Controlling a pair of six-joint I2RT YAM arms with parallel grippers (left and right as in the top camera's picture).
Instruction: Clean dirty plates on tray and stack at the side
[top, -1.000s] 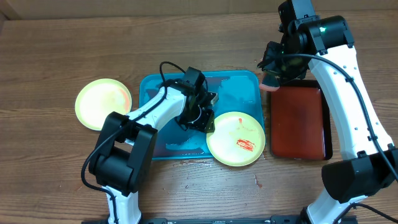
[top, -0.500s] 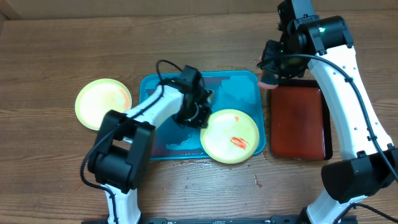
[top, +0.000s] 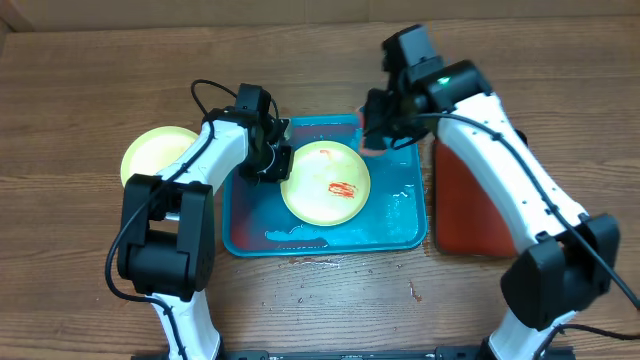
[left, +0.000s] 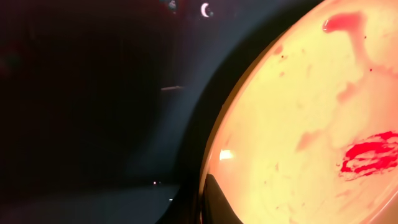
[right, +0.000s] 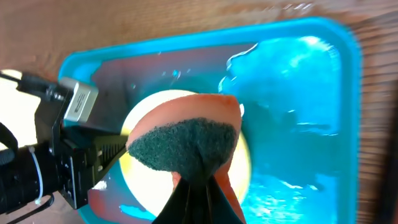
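Observation:
A cream plate (top: 326, 182) with a red sauce smear lies over the turquoise tray (top: 400, 222). My left gripper (top: 277, 161) is shut on its left rim. The plate fills the right half of the left wrist view (left: 311, 124), with a dark fingertip on its edge. My right gripper (top: 378, 128) is shut on an orange sponge with a dark green scrub face (right: 185, 146), held above the tray's back right, near the plate (right: 146, 115). A second pale plate (top: 155, 165) lies on the table left of the tray. A third plate is not in view.
A dark red tray (top: 468, 205) lies right of the turquoise tray (right: 311, 93), partly under my right arm. Water streaks and suds lie on the turquoise tray's floor. Wooden table all around.
My left gripper has dragged the smeared plate from the tray's front right corner to its middle. My right gripper has moved left with the sponge, from above the red tray to over the turquoise tray.

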